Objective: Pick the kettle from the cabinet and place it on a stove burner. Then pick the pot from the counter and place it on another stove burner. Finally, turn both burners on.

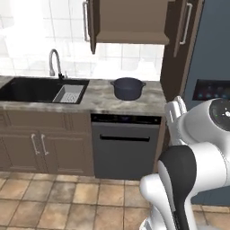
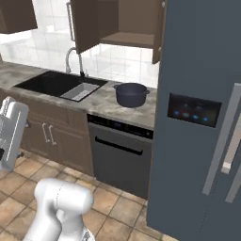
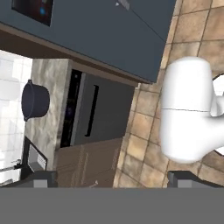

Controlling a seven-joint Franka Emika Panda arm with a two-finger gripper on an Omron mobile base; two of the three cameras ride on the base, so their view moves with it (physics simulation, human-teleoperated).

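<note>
pot [image 1: 128, 88]: sitting upright on the counter [image 1: 101, 99], just right of the sink [image 1: 42, 89] and above the dishwasher [image 1: 126, 146]; nothing is touching it.
cabinet [image 1: 130, 20]: hanging above the pot with its doors [image 1: 91, 24] standing open; the part of the inside that is showing is bare, and a kettle cannot be made out there.
end effector [image 3: 112, 179]: standing wide, its two dark fingertips [image 3: 41, 179] far apart at the bottom of the hand view, holding nothing, well apart from the pot.
hand view: looking sideways over the tiled floor [image 3: 144, 131], the dishwasher front and the counter edge.
fridge [image 2: 197, 117]: standing just right of the counter, its dark panel [image 2: 194, 109] glowing with small lights.
faucet [image 1: 55, 63]: rising behind the sink.
</note>
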